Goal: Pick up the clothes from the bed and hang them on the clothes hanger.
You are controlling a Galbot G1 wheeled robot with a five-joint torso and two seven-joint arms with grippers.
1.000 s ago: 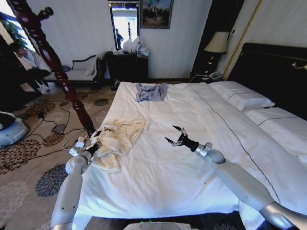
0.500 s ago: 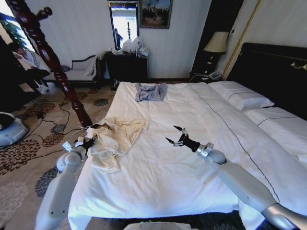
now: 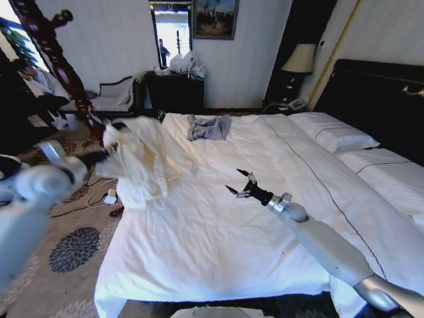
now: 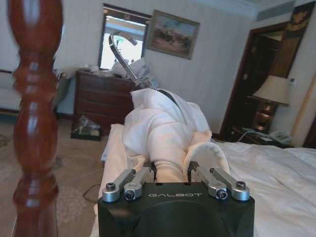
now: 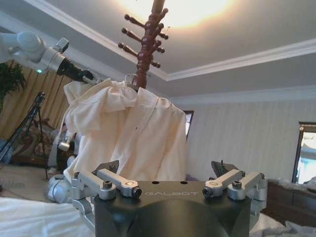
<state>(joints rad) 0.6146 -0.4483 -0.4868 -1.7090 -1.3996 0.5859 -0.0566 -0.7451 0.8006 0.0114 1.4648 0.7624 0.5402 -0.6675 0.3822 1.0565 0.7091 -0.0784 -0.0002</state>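
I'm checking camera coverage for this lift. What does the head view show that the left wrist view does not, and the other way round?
Head view alone: the right gripper open, hovering over the bed; the small grey-blue garment near the bed's far end; the pillows and dark headboard.
Left wrist view alone: a metal hook rising above the bunched fabric, and the left gripper shut on the clothes.
Both: the cream clothes lifted off the bed, the wooden post, the dresser and the lamp.

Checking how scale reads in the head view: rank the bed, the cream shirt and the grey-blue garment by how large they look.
1. Bed, by far.
2. Cream shirt, held up by the left gripper; it is nearer the camera, so its lead is unsure.
3. Grey-blue garment.
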